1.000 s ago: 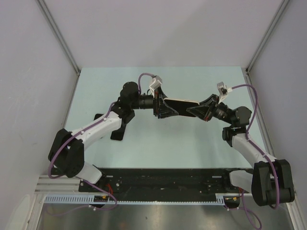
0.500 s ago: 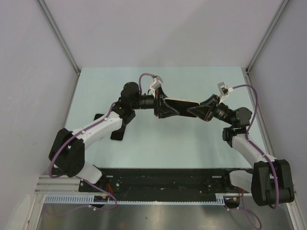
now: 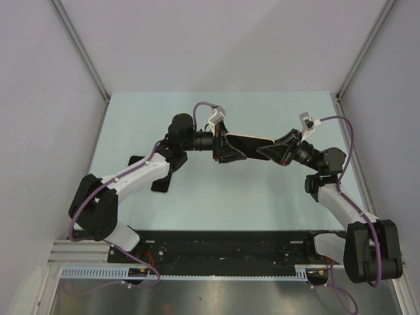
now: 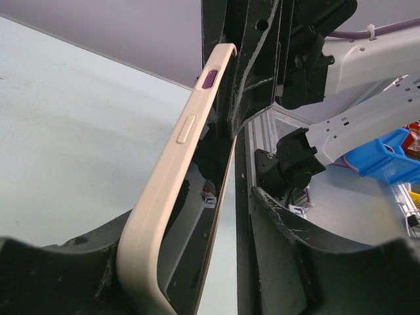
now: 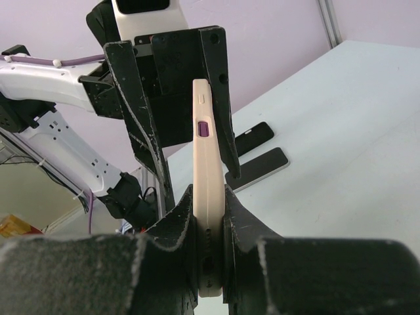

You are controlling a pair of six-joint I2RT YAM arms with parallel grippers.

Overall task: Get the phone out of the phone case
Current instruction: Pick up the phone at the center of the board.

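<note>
A phone in a beige case (image 3: 250, 140) with a purple button hangs in the air between both arms. My right gripper (image 3: 274, 152) is shut across the thickness of the case's right end; the case (image 5: 209, 190) stands pinched between its fingers (image 5: 176, 226). My left gripper (image 3: 227, 148) surrounds the other end. Its jaws stand apart: the case (image 4: 176, 154) leans on the left finger (image 4: 72, 272), and a gap shows between the phone's dark screen (image 4: 191, 259) and the right finger (image 4: 308, 252). The phone sits inside the case.
Two flat dark phone-like slabs lie on the pale green table (image 3: 275, 203) left of the middle, beside the left arm, one (image 3: 161, 181) nearer and one (image 3: 137, 161) further left. They also show in the right wrist view (image 5: 257, 169). Grey walls enclose the table.
The left arm's wrist and the held case have shifted slightly to the right. The right gripper's hold on the case is unchanged.
</note>
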